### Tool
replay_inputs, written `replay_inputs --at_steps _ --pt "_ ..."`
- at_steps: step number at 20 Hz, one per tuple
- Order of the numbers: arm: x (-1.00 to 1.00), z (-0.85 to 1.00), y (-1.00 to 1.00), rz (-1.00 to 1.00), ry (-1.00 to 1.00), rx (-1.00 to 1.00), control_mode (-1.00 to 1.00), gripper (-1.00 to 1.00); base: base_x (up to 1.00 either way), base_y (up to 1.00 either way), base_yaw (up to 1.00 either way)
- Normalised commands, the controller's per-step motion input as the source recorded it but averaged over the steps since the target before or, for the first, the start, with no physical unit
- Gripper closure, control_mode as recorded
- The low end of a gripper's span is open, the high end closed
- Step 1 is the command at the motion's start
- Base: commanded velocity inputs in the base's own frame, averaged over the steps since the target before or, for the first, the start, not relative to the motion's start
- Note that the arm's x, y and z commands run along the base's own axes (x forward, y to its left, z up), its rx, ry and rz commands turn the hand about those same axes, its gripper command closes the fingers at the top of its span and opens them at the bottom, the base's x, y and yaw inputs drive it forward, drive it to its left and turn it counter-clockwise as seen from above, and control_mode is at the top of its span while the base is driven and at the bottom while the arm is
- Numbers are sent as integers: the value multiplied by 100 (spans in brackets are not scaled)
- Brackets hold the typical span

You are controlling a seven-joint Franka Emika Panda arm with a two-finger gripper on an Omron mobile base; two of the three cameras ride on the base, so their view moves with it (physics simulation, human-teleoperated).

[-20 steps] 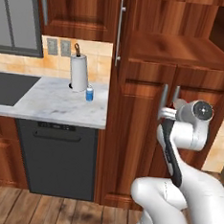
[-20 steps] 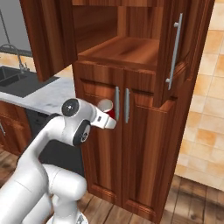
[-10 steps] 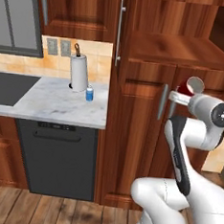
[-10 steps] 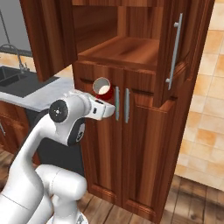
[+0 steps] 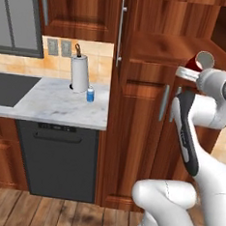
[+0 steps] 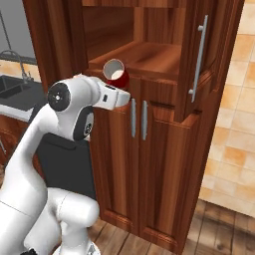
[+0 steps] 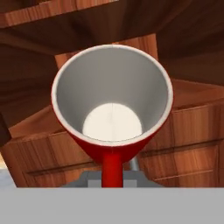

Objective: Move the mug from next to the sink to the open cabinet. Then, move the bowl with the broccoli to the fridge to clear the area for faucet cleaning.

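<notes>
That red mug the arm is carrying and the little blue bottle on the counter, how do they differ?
The mug is red with a white inside; the bottle is blue with a pale cap. The mug is tilted in the air, held in the gripper at the cabinet recess; the bottle stands upright on the counter beside the paper towel roll. Both are small.

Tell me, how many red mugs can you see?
1. The red mug is tilted in the robot's gripper, at the front edge of the open cabinet shelf. Others could be hidden elsewhere.
</notes>
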Motion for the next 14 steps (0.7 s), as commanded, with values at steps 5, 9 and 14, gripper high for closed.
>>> replay_inputs --at_steps 5,9,14 --pt "-5 77 0 0 35 -1 -100 100 0 0 0" --pt "0 1 4 5 -3 -13 -100 100 0 0 0" --pt "45 -37 2 5 7 -18 -100 100 0 0 0"
